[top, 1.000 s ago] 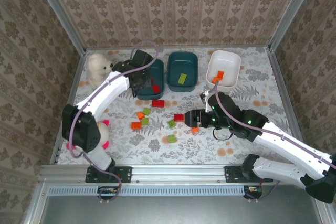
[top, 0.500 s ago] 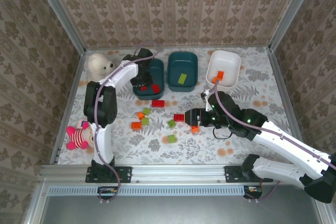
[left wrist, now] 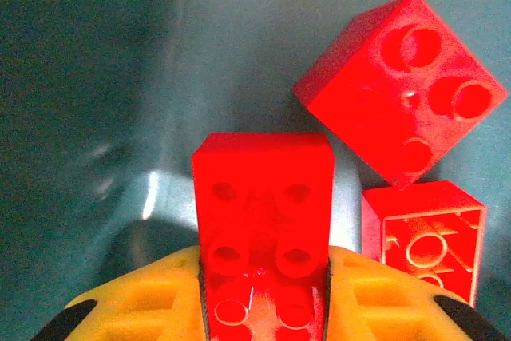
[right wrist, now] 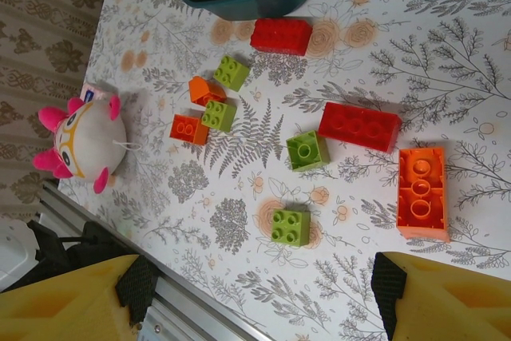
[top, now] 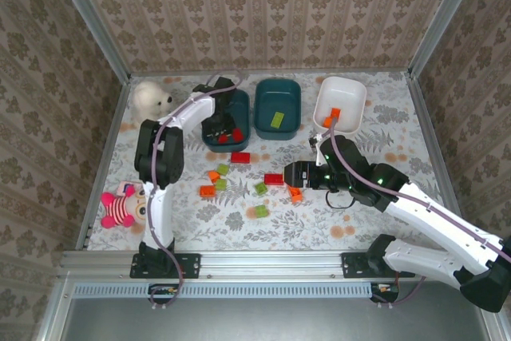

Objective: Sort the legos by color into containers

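This is a lab-style robot test cell rather than a home: two cabled white arms [top: 431, 213] are bolted to an aluminium rail [top: 263, 263] along a floral-print counter [top: 399, 125], boxed in by wallpaper-patterned panels [top: 271, 13] on metal posts [top: 92, 17].

A fluffy white teddy bear [top: 150, 100] sits in the far left corner of a table draped in a white cloth printed with grey ferns and orange blossoms [top: 207, 225]. Well apart from it, near the cloth's left edge and closer to the front, a pink-and-white striped plush doll [top: 121, 207] lies on its side; the right wrist view shows its round pale face ringed by bright pink tufts [right wrist: 80, 143]. Beige damask-patterned wallpaper [top: 271, 13] lines the three walls around the table, framed by slanting aluminium corner posts [top: 89, 17], and a ribbed aluminium rail [top: 263, 263] runs along the near edge.
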Controlling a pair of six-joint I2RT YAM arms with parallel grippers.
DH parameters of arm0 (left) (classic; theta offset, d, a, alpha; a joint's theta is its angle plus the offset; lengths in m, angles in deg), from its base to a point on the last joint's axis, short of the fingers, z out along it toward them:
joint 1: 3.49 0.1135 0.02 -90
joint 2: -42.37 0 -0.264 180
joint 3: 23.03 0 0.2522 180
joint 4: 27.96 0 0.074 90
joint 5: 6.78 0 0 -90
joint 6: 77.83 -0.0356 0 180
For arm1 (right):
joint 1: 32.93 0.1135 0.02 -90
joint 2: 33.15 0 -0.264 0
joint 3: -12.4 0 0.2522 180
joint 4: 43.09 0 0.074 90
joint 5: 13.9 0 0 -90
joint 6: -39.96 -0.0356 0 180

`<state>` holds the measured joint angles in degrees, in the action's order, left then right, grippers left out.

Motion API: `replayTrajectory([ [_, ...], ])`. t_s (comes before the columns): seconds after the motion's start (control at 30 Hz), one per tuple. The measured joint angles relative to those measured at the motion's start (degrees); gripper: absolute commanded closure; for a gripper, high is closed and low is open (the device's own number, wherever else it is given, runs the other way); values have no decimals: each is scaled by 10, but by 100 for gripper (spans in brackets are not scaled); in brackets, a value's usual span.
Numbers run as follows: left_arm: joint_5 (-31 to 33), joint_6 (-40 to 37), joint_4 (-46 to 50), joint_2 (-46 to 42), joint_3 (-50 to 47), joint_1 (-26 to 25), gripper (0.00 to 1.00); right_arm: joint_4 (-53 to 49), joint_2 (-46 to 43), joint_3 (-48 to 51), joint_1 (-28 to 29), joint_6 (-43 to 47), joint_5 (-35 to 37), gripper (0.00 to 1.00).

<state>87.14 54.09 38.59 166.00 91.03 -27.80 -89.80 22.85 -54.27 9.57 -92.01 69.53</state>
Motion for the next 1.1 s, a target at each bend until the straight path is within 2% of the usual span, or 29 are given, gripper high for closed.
replayTrajectory([
  [0.2, -16, 8, 3, 9, 3, 0, 56, 0, 0, 0, -3, 0, -4, 24],
  [0.37, -22, 11, 8, 8, 16, 0, 43, -7, 0, -2, -9, 3, -3, 24],
  [0.6, -22, 12, 16, -45, 21, 0, 38, -44, 15, -65, -21, 29, 4, 24],
  [0.73, -23, 8, 6, -141, 15, 0, 32, -65, 46, -121, -20, 49, 14, 26],
  [0.83, -28, -8, -25, -250, -24, -4, 30, -83, 87, -152, -6, 64, 23, 27],
  [0.97, -49, -31, -69, -404, -125, -9, 27, -107, 159, -173, 40, 76, 36, 27],
  [1.1, -73, -49, -88, -552, -274, -12, 27, -130, 249, -186, 96, 78, 43, 28],
])
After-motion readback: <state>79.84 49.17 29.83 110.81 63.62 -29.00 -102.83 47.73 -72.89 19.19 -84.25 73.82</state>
